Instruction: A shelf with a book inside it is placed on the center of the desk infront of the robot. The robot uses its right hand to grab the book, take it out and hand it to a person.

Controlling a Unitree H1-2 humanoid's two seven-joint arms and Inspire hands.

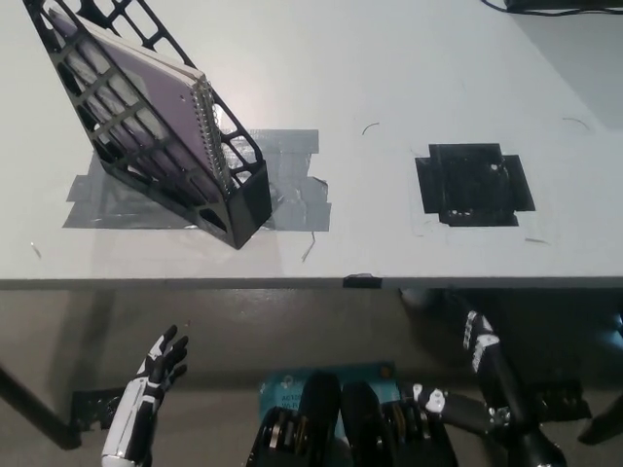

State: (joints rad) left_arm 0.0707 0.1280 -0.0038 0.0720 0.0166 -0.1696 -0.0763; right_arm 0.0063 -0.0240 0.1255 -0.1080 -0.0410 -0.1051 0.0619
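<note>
Book shelved, far from fingers

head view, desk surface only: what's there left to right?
Black shelf holding the spiral-bound book, standing on grey tape patch → black tape patch. Both hands hang below the desk edge: left hand, right hand.
</note>
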